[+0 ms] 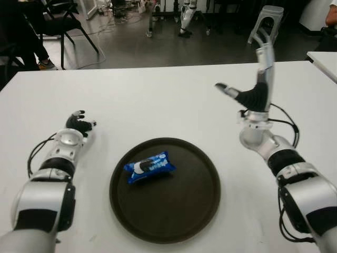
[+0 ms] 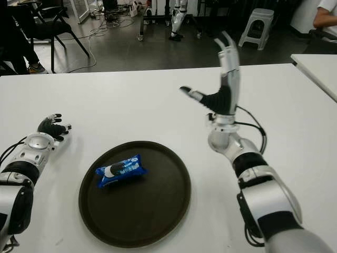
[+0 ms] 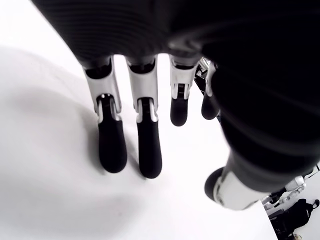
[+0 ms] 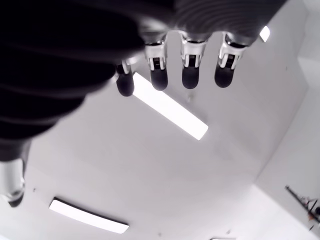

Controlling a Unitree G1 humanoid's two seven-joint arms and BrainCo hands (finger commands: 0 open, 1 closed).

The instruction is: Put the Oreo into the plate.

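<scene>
Centrally, toward the near edge of the white worktop (image 1: 174, 100), sits one round dark plate (image 1: 202, 203), and on its left part lies the single Oreo (image 1: 150, 167), a blue packet resting inside the rim and touched by neither hand. The plate's raised rim runs unbroken all round; bare white worktop surrounds it on every side, with broad open room toward the far edge and toward both side edges.

Two hands show. The left hand (image 1: 80, 125) is low toward the left edge of the worktop, well apart from the plate; in its wrist view its fingers (image 3: 112, 145) hang straight and loosely spread over the white surface, holding nothing. The right hand (image 2: 224, 79) is raised above the worktop to the right of the plate, palm upright, its fingers (image 4: 190, 75) pointing up and the thumb held out sideways, wide and empty; its wrist view looks at the ceiling.

Beyond the far edge lies grey floor, with one pale stool (image 1: 267, 21) and dark chairs (image 1: 63, 18) standing there. A second white table's corner (image 1: 325, 60) shows by the right edge.
</scene>
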